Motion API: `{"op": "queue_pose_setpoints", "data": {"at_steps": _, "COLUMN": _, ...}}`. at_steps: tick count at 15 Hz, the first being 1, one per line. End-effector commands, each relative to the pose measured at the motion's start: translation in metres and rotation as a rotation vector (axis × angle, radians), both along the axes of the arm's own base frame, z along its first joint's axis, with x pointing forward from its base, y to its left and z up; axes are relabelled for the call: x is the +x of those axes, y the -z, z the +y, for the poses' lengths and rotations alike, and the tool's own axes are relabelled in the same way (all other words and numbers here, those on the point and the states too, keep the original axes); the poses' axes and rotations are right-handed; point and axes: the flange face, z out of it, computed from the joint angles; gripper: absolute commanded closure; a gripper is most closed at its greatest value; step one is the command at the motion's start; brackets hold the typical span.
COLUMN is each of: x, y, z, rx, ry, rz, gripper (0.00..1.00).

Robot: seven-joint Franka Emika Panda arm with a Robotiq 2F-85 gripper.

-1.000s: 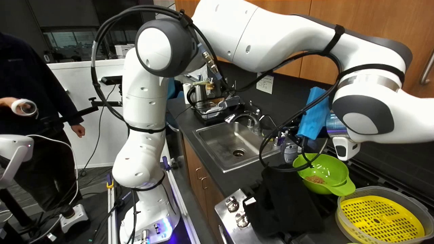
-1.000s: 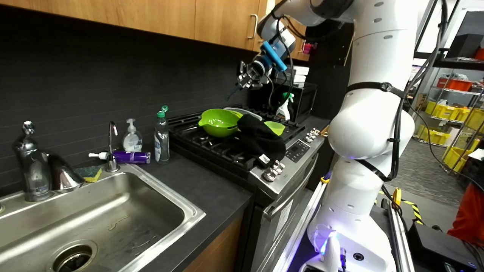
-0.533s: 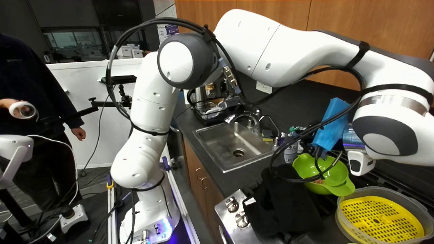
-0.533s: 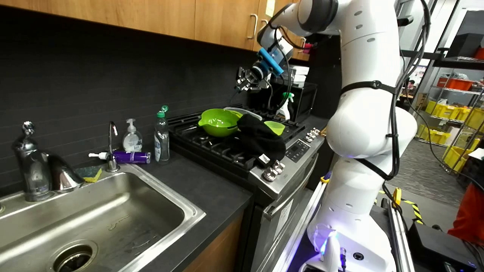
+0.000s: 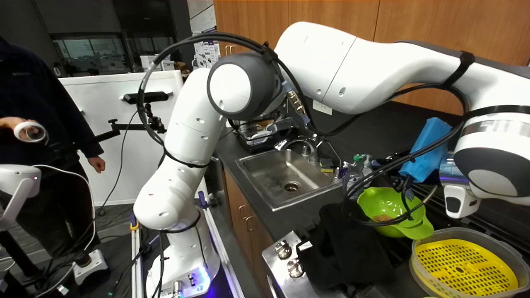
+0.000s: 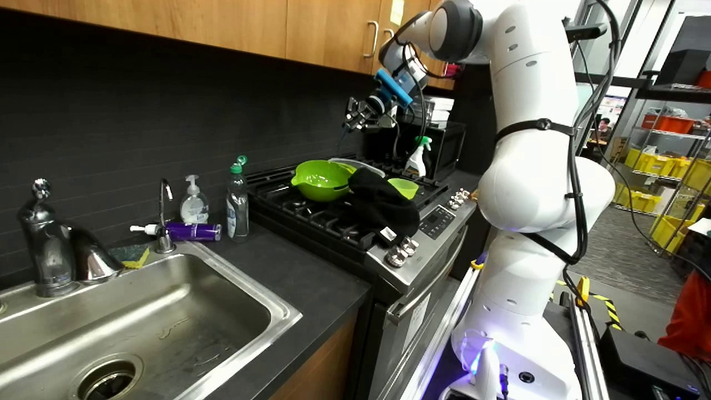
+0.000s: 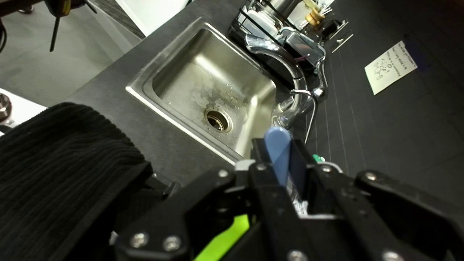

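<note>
Nearest to us in the wrist view, the pincer (image 7: 278, 150) is clenched on a slim blue piece (image 7: 279, 163), whose rounded end shows in the grip; the rest of its shape we cannot make out for certain. An exterior view shows us the pincer angled downward and raised above the stove (image 6: 426, 250). Under that height we find a green bowl (image 6: 325, 191) with a pouring spout, resting on the stove, and inside it a small heap of brown grains (image 5: 380, 217). Just beside the bowl we have a heaped black cloth (image 5: 348, 252) of ribbed fabric and a clear tub (image 5: 497, 240) bearing a yellow perforated tray (image 5: 476, 260). Farther along, our eyes reach the dark table (image 6: 294, 275), where a dish-soap bottle (image 6: 238, 205) and a pump bottle (image 6: 194, 208) stand upright near a purple bottle (image 6: 194, 231) lying on its side. Beyond these we see the steel sink (image 7: 181, 85) with its round drain (image 7: 217, 121) and curved tap (image 6: 53, 266), a sponge (image 6: 136, 258) beside the tap at the back edge. Higher up, we notice a pale note (image 7: 391, 67) with writing on it, fixed to the dark wall (image 7: 380, 127). Farthest off, in an exterior view, we see a person (image 5: 33, 95) in dark clothes standing before a white partition (image 5: 138, 178)
</note>
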Motion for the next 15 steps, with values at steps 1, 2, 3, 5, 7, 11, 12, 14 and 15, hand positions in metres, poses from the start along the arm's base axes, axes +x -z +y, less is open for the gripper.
{"op": "queue_pose_setpoints", "data": {"at_steps": 1, "x": 0.008, "y": -0.009, "z": 0.000, "rx": 0.015, "ry": 0.008, "rz": 0.040, "gripper": 0.95}}
{"op": "queue_pose_setpoints", "data": {"at_steps": 2, "x": 0.009, "y": -0.009, "z": 0.000, "rx": 0.013, "ry": 0.012, "rz": 0.047, "gripper": 0.95}}
{"op": "queue_pose_setpoints", "data": {"at_steps": 3, "x": 0.009, "y": -0.010, "z": 0.001, "rx": 0.014, "ry": 0.015, "rz": 0.053, "gripper": 0.95}}
{"op": "queue_pose_setpoints", "data": {"at_steps": 5, "x": 0.009, "y": -0.009, "z": 0.004, "rx": 0.017, "ry": 0.020, "rz": 0.067, "gripper": 0.95}}
{"op": "queue_pose_setpoints", "data": {"at_steps": 7, "x": 0.010, "y": -0.007, "z": 0.008, "rx": 0.021, "ry": 0.019, "rz": 0.081, "gripper": 0.95}}
{"op": "queue_pose_setpoints", "data": {"at_steps": 11, "x": 0.012, "y": 0.000, "z": 0.019, "rx": 0.033, "ry": 0.011, "rz": 0.105, "gripper": 0.95}}
{"op": "queue_pose_setpoints", "data": {"at_steps": 12, "x": 0.013, "y": 0.003, "z": 0.023, "rx": 0.035, "ry": 0.008, "rz": 0.113, "gripper": 0.95}}
{"op": "queue_pose_setpoints", "data": {"at_steps": 14, "x": 0.013, "y": 0.007, "z": 0.031, "rx": 0.043, "ry": 0.004, "rz": 0.122, "gripper": 0.95}}
{"op": "queue_pose_setpoints", "data": {"at_steps": 15, "x": 0.012, "y": 0.009, "z": 0.033, "rx": 0.047, "ry": 0.004, "rz": 0.126, "gripper": 0.95}}
